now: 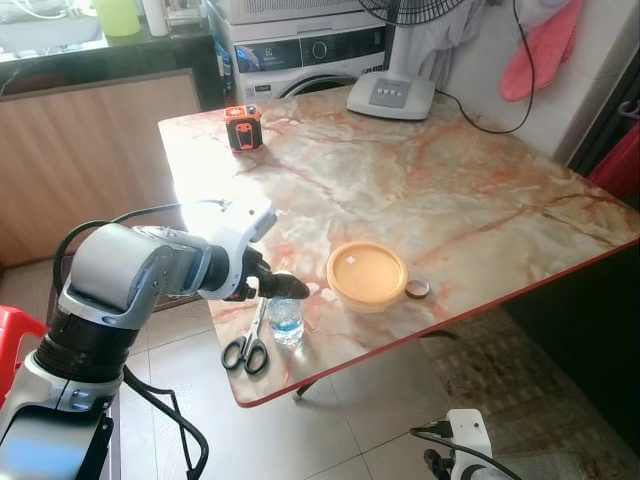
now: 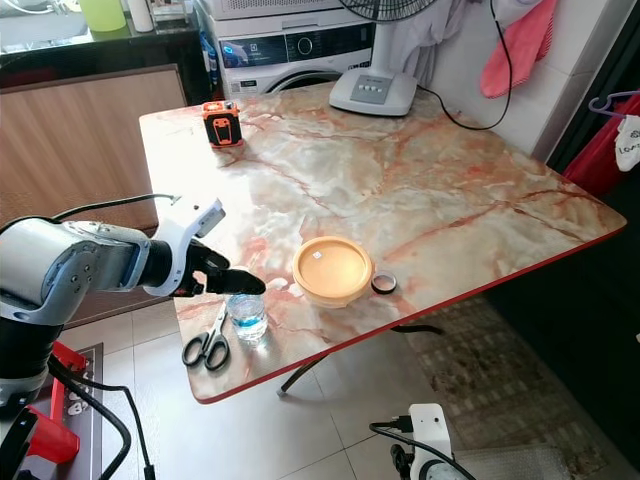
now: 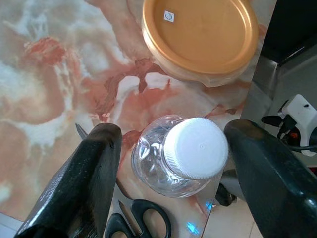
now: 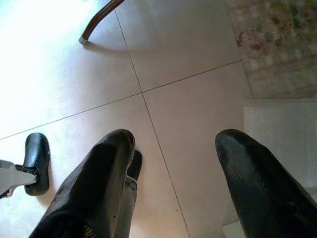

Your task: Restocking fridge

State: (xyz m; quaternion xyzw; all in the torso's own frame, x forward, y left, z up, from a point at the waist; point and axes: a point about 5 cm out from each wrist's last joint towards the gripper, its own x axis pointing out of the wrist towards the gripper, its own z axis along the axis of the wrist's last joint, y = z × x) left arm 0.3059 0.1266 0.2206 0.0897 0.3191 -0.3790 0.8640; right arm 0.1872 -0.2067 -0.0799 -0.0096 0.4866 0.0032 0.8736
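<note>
Left gripper (image 3: 171, 163), fingers spread wide, hovers directly over the small clear plastic bottle with a white screw cap (image 3: 182, 154), one black finger (image 3: 84, 183) on either side and neither touching it. Bottle stands upright close to the near edge of the marble-patterned table with red rim (image 1: 480, 200), towards its near-left corner. Black-handled scissors (image 1: 246, 347) lie just beside it on the corner side; a round orange lidded container (image 1: 367, 274) sits near on the opposite side. Right gripper (image 4: 173, 163) hangs idle above the tiled floor (image 4: 188, 99), fingers apart.
</note>
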